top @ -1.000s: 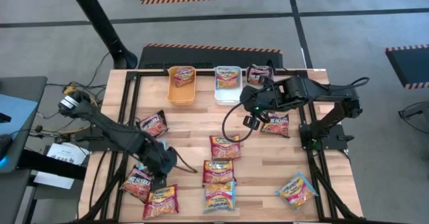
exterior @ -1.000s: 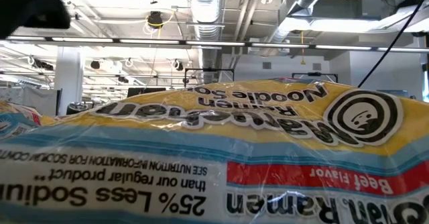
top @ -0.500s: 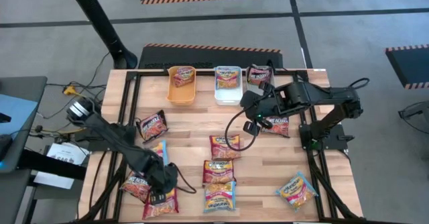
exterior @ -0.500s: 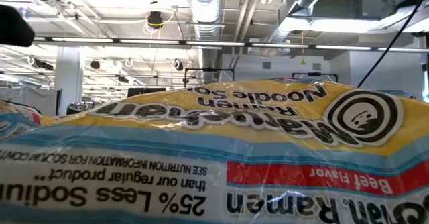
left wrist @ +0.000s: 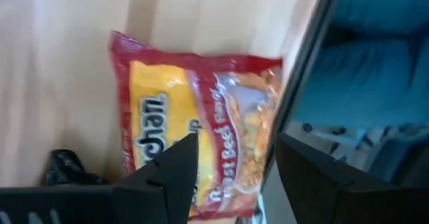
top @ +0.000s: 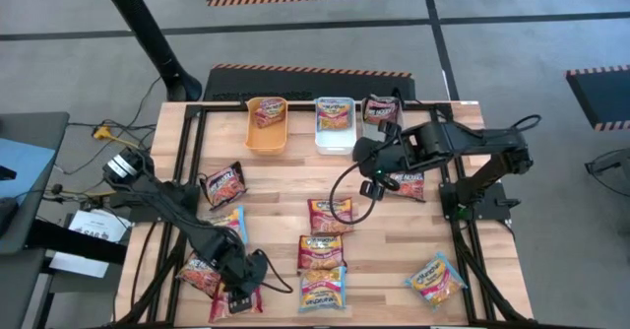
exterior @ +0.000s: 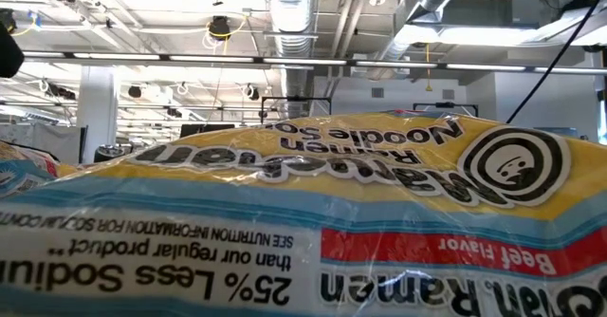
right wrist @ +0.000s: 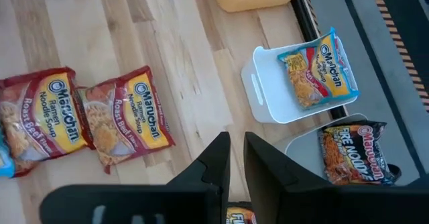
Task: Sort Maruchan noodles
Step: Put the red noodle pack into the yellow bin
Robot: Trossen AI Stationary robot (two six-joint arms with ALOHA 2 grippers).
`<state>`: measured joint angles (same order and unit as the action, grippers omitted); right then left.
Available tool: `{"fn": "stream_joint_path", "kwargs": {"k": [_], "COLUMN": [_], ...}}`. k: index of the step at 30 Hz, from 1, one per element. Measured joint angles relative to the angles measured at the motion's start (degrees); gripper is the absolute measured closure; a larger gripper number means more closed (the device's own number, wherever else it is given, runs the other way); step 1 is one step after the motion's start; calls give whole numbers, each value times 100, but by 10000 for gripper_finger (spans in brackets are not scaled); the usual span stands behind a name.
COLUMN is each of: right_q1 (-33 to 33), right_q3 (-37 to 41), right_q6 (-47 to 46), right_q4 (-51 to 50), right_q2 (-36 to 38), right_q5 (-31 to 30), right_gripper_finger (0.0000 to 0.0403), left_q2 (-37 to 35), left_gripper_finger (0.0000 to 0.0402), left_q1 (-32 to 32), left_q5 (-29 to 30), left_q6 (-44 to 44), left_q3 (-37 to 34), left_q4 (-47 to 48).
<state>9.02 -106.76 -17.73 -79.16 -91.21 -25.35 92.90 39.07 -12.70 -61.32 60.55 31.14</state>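
The left claw (top: 239, 298) hangs open at the table's near-left corner, its fingers straddling a red Roast Beef Maruchan packet (left wrist: 201, 127) lying flat directly beneath; nothing is gripped

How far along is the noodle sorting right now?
Barely started. One packet lies in each bin: orange plastic bin, white plastic bin, grey bin. The open left gripper is over a red Roast Beef packet at the table's near edge. The right gripper holds nothing. About ten packets remain loose.
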Motion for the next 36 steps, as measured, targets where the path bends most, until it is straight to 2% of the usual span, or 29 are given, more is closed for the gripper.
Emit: {"fn": "stream_joint_path", "kwargs": {"k": [12, 20, 30, 36], "right_q1": [-2, -2, -4, -4], "right_q3": [597, 682, 680, 680], "right_q6": [133, 129, 117, 113], "right_q4": [44, 80, 159, 162], "right_q2": [-3, -1, -3, -3], "right_q5": [-1, -3, -1, -1], "right_gripper_finger": [334, 334, 334, 334], "left_q2": [4, 67, 653, 889], "left_gripper_finger": [213, 213, 213, 214], "left_q1": [166, 354, 358, 374], "left_q5": [318, 643, 252, 331], "left_q6": [-635, -916, -1200, -1389], "left_q3": [-1, 3, 27, 40], "left_q4": [53, 116, 185, 266]}}
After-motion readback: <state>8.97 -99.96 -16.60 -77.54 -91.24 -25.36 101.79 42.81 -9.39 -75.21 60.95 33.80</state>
